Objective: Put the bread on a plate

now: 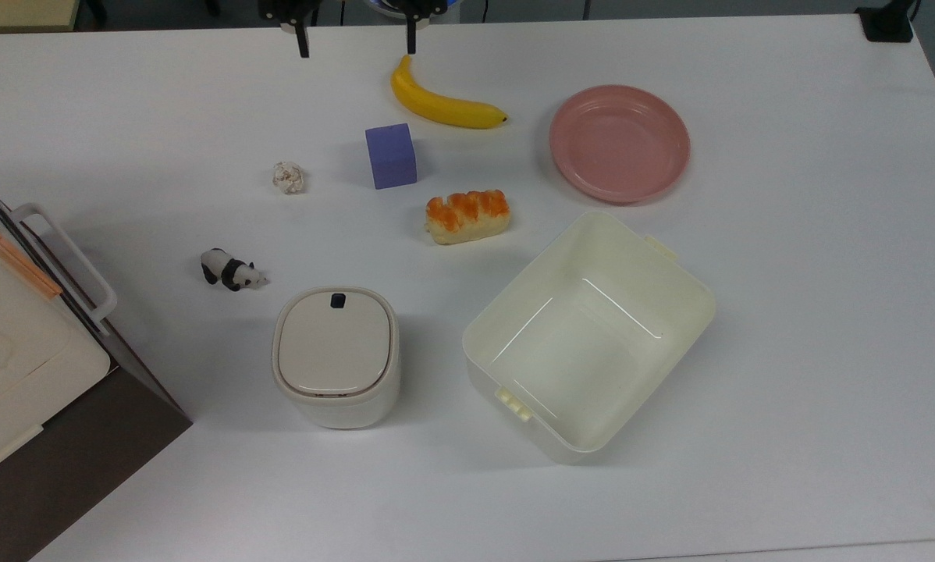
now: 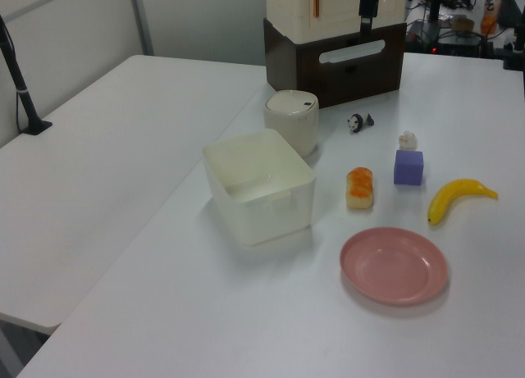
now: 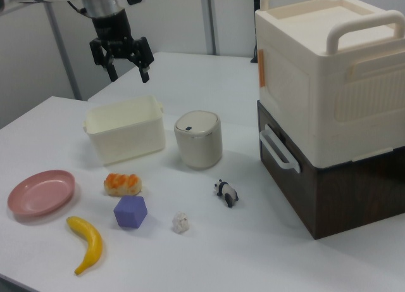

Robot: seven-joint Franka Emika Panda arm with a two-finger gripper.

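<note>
my pincer (image 3: pixel 127 65) hangs high, fingers apart, since the bread (image 1: pixel 467 216) sits untouched beside the empty pink plate (image 1: pixel 620 143)

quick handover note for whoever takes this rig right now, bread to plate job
Gripper: open, holding nothing, raised high above the table, far from the bread.
Bread: lying on the table between the purple cube and the cream tub, untouched.
Plate: bare, apart from the bread, beside the banana.
Done: nothing yet.
Left: reach, grasp the bread, carry it over and set it on the plate.
</note>
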